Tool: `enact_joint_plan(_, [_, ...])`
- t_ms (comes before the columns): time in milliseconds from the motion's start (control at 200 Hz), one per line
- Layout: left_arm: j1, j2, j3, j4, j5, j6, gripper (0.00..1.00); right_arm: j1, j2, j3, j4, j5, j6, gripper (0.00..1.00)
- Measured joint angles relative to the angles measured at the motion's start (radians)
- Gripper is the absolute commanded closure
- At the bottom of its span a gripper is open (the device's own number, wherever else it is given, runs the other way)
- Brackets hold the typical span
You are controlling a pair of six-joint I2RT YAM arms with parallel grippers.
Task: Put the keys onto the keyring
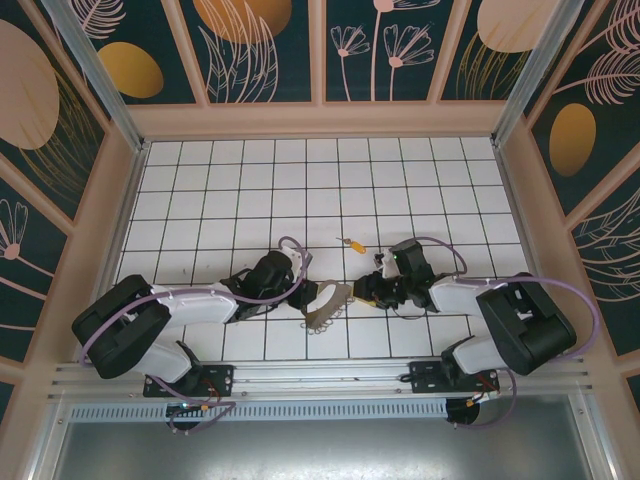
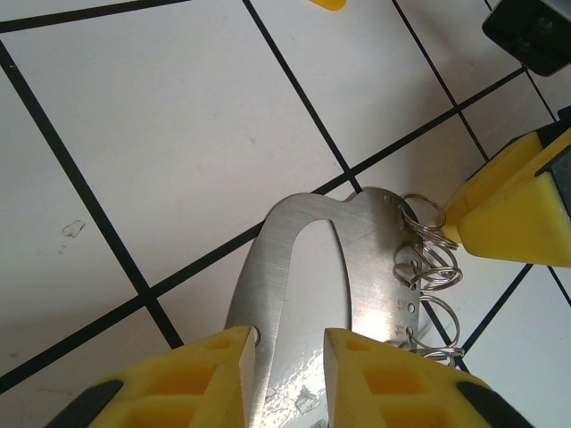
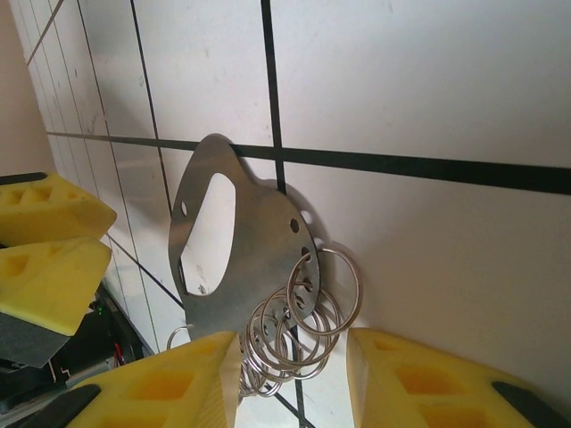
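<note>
Keyring (image 2: 375,267): flat silvery plate w/ oval cutout, split rings

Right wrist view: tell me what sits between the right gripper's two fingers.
In the right wrist view, a cluster of wire rings sits between the right gripper's yellow fingers. The rings are threaded through holes in the metal keyring plate beyond them.

Left pincer (image 2: 287,379) over flat metal keyring (image 2: 361,259); right pincer (image 2: 504,214) beside rings (image 2: 434,270).
</note>
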Motion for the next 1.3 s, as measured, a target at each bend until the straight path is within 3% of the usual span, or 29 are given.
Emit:
enact_joint_plan(926, [0.0, -0.006, 0.0, 0.0, -0.018, 0.0, 0.74, -0.005, 0.051, 0.027, 0.023, -0.014, 0.046, 0.67])
enact_joint_plan(1301, [0.0, -0.006, 0.0, 0.0, -0.017, 0.0, 0.74, -0.015, 0.059, 0.03, 0.089, 0.082, 0.051, 0.7])
